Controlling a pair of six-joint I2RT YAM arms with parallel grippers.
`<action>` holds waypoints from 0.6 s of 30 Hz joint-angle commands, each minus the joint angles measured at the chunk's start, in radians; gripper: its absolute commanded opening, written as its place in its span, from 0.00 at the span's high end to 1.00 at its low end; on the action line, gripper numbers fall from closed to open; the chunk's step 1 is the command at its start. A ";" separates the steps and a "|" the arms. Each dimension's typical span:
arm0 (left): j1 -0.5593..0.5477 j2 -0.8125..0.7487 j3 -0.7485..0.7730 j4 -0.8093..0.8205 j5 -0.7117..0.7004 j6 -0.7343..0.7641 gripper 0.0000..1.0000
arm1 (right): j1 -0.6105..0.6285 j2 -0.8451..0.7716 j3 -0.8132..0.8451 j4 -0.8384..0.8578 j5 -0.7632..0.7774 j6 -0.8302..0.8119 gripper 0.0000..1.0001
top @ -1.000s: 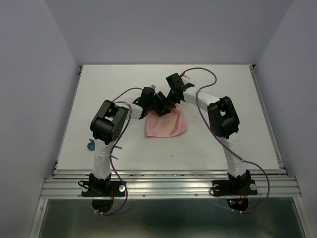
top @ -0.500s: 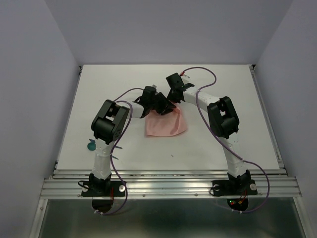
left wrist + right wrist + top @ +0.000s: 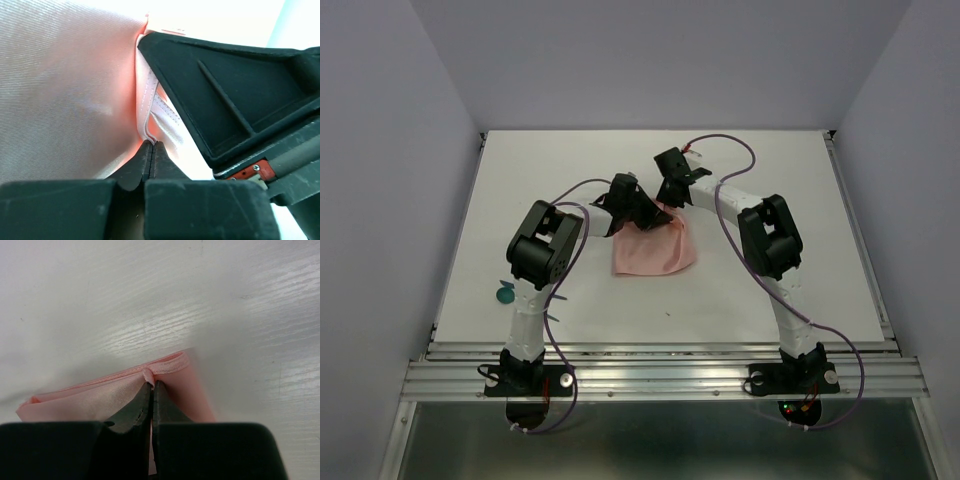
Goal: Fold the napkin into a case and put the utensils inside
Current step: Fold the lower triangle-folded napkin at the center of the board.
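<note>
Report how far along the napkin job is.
Done: the napkin looks folded at least once, with doubled hems showing at its edge. In hand: the left gripper and right gripper are both shut on its far edge. Left: finishing the case, then loading the utensils, which lie untouched at the near left of the table.

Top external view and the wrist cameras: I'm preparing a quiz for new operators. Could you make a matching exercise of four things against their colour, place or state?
Things:
1. napkin
2. left gripper
3. utensil
4. cable

Descriptions:
A. teal, near the left edge of the table
B. shut on a cloth hem
C. purple, looped in an arc
D. salmon-pink, lying mid-table

Pairs: 1-D, 2-B, 3-A, 4-C
</note>
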 commanded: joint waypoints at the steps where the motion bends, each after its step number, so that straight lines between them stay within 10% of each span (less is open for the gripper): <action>1: 0.001 -0.003 0.031 -0.001 -0.018 0.004 1.00 | 0.020 0.012 -0.005 -0.045 0.010 -0.019 0.99; 11: 0.004 -0.017 0.002 0.008 -0.012 0.015 1.00 | 0.020 -0.035 0.008 -0.045 0.015 -0.063 0.99; 18: 0.004 -0.092 -0.046 -0.013 -0.038 0.082 0.40 | 0.011 -0.017 -0.014 -0.042 -0.028 -0.054 0.99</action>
